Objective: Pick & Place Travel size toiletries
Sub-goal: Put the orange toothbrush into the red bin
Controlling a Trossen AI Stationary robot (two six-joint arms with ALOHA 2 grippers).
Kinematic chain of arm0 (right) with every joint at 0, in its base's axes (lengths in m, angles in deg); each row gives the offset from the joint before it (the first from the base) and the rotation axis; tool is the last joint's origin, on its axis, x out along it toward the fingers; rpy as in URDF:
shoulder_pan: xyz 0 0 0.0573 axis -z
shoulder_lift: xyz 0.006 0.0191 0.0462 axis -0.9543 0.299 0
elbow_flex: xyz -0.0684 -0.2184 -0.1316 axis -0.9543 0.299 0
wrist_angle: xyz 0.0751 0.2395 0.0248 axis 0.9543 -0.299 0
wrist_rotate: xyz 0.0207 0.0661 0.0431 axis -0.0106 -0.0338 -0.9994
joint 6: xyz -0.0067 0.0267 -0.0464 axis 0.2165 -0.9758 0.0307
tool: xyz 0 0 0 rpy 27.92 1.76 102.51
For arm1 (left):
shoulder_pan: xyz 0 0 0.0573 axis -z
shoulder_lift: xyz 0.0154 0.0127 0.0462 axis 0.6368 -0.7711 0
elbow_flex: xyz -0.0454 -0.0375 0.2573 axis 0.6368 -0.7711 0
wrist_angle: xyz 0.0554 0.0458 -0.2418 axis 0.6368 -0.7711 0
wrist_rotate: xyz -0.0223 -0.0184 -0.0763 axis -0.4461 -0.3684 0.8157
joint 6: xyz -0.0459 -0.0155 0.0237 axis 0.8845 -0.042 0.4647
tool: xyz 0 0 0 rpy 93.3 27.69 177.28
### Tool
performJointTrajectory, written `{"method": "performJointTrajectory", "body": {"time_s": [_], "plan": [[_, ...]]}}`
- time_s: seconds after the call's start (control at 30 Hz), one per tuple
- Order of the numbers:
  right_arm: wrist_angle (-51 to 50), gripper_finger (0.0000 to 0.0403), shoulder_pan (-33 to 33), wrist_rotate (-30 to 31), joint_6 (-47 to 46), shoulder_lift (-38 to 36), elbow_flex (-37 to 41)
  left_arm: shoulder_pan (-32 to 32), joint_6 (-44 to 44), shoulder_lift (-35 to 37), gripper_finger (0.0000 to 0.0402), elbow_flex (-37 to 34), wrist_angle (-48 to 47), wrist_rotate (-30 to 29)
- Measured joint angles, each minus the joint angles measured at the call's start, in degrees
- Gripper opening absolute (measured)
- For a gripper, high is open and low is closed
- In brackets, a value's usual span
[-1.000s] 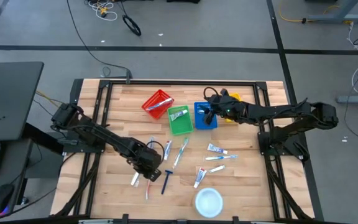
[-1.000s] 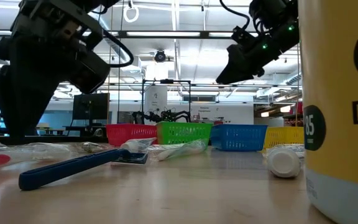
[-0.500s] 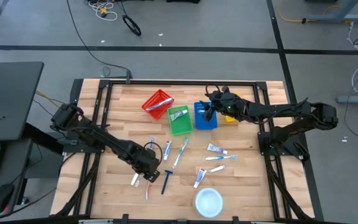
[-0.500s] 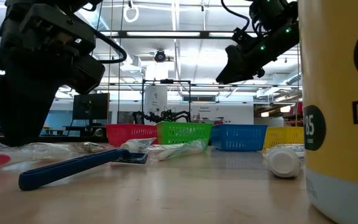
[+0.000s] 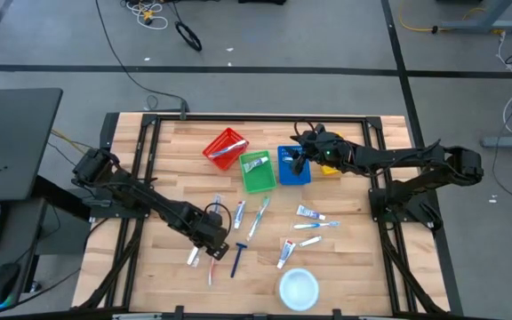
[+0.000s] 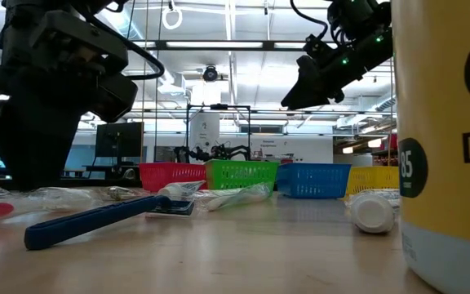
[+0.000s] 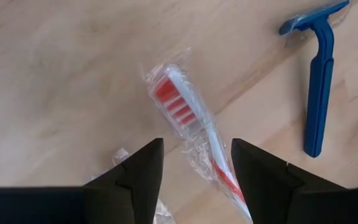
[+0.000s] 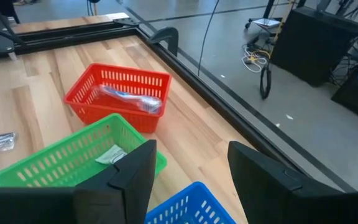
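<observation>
While over wood-grain table [image 7: 55, 68] | left hand [image 7: 194, 168] part open, empty | crinkly-wrapped toothbrush [image 7: 188, 124] between fingers

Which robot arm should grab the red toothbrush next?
Left. Its open end effector hangs right over the wrapped toothbrush, which lies on the table. The right end effector is far off, over the blue basket.

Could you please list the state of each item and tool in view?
Left tool: open, above the wrapped red toothbrush.
Right tool: open, above the blue basket.
Blue razor: lying flat on the table.
Red basket: holds a wrapped item.
Green basket: holds a packet.
</observation>
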Motion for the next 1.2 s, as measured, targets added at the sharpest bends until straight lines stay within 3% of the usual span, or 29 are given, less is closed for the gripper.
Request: {"method": "performJointTrajectory", "body": {"time_s": [0.2, 0.37, 0.63, 0.77, 1.07, 1.2], "plan": [[0.0, 0.0211, 0.0, 0.0, 0.0, 0.0, 0.0, 0.5, 0.0, -1.3, 0.0199, 0.0, 0.9, -0.7], [0.0, 0.0211, 0.0, 0.1, 0.0, 0.0, 0.0, 0.5, -3.7, -5.9, 0.0199, 0.4, 3.3, 3.9], [0.0, 0.0211, 0.0, 0.1, 0.3, 0.0, 0.0, 0.3, -6.9, -6.9, 0.0194, 3.7, -4.2, 1.7], [0.0, 0.0211, 0.0, 0.1, 0.3, 0.0, 0.0, -0.2, -7.8, -6.9, 0.0159, 4.0, -3.7, 0.8], [0.0, 0.0211, 0.0, 0.1, 0.3, 0.0, 0.0, -1.7, -2.7, -6.9, 0.0041, 3.9, -5.1, 0.7], [-0.1, 0.0211, 0.0, 0.1, 0.3, 0.0, 0.0, -2.3, -2.7, -6.5, 0.0013, 3.9, -5.6, 0.7]]}}
